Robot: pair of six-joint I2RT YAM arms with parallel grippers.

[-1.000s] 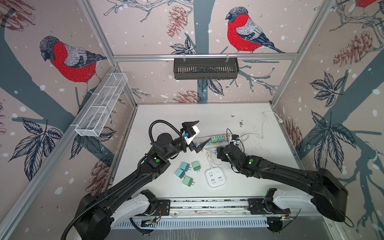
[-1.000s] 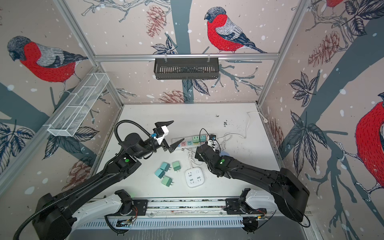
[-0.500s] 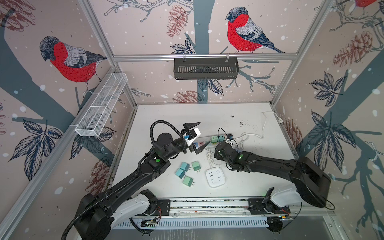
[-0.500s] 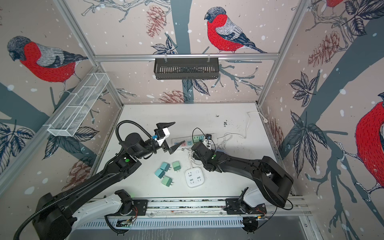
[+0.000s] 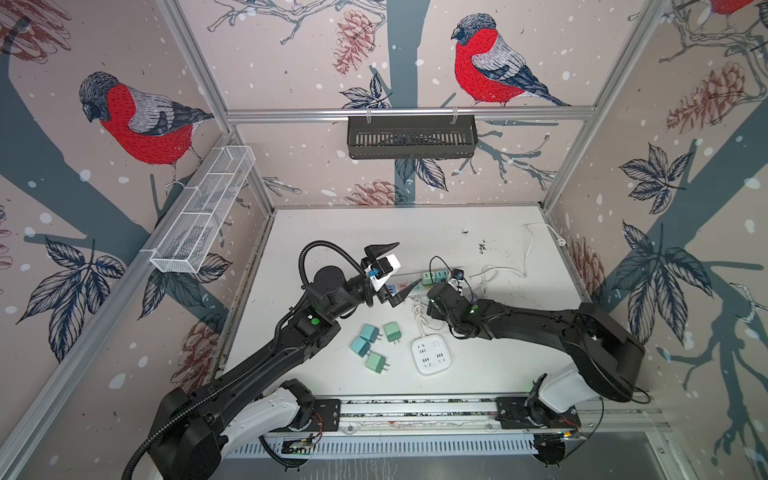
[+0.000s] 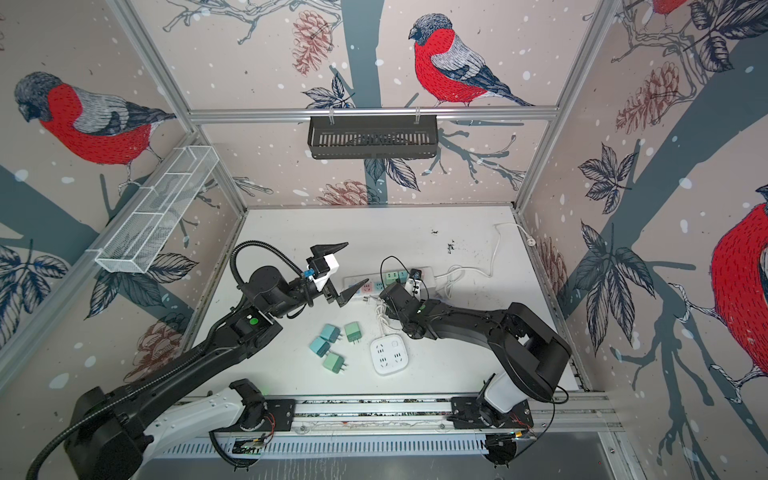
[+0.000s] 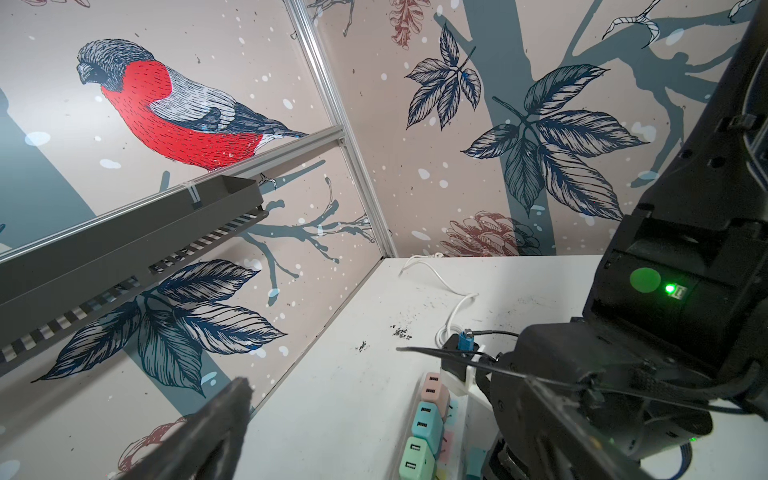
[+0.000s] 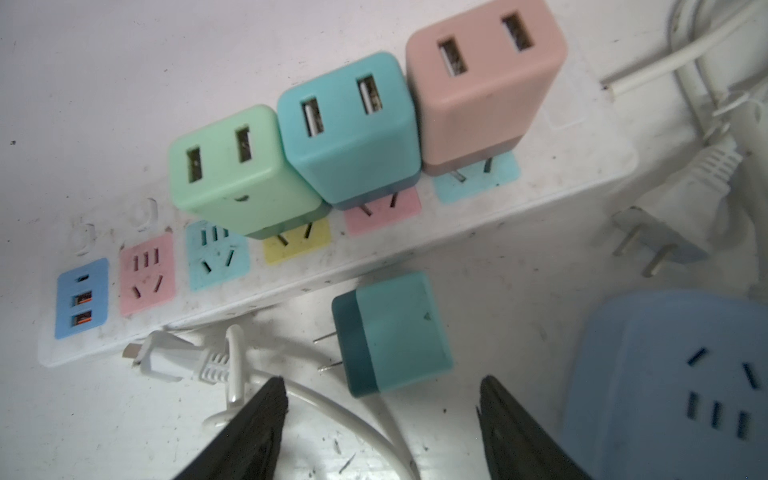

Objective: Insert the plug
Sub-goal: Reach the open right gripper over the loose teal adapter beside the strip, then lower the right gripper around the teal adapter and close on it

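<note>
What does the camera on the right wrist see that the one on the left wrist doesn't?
Only the right wrist view plainly shows a loose teal plug lying on its side on the table beside the power strip, a square socket block, and the right gripper open, just short of that plug. Only the left wrist view shows the black wall basket, the bird wallpaper, and the right arm from outside. Both show the green charger, teal charger and pink charger plugged into the strip.
</note>
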